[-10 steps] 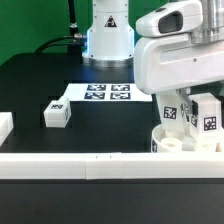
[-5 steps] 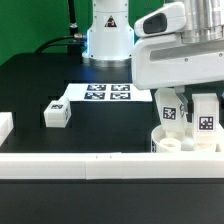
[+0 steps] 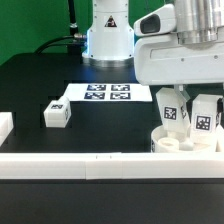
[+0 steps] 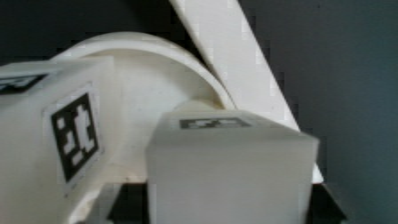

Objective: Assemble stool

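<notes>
Far toward the exterior view's left of the gripper (image 3: 186,80), 1 loose leg (image 3: 55,114) lies alone. Right beneath the gripper sits the seat (image 3: 170,143), with 2 upright legs (image 3: 171,111) rising from it. The fingers are clamped on a leg.

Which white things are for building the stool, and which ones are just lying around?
For the stool: round seat; upright leg; second upright leg; loose leg lying apart.
Just lying about: marker board; long white rail.
</notes>
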Tool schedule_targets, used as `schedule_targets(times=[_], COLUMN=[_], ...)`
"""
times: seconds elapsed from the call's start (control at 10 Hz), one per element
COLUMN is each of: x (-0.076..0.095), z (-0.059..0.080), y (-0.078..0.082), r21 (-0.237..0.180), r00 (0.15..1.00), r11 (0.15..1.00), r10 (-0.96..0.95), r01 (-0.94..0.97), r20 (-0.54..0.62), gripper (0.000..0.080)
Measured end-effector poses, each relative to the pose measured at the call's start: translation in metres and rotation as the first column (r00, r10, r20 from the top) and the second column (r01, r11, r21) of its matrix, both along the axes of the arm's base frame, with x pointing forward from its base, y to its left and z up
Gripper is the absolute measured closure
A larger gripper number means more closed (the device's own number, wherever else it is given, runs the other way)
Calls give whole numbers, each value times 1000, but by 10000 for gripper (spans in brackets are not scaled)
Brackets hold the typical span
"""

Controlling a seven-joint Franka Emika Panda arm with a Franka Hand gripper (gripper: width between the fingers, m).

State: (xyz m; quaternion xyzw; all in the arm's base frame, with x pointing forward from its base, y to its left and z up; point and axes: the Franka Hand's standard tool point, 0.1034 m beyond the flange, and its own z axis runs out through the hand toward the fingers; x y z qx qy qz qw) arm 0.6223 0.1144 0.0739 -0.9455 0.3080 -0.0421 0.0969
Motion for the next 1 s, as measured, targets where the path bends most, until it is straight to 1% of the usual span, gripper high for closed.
schedule_targets(times=[0.2, 0.3, 0.4, 0.5, 0.6, 1.0], x=[0, 0, 0, 0, 0, -1], z=[0, 1, 1, 1, 1, 1], y=[0, 0, 2, 4, 6, 12], r21=[27, 63, 89, 116, 135, 158], r00=[994, 969, 932, 878, 841, 717], r11=[994, 967, 929, 872, 831, 700], r10=[-107, -242, -352, -464, -525, -667], r01=[107, 245, 359, 476, 539, 697], r20=[-19, -51, -83, -114, -131, -203], gripper=[456, 456, 456, 456, 456, 456])
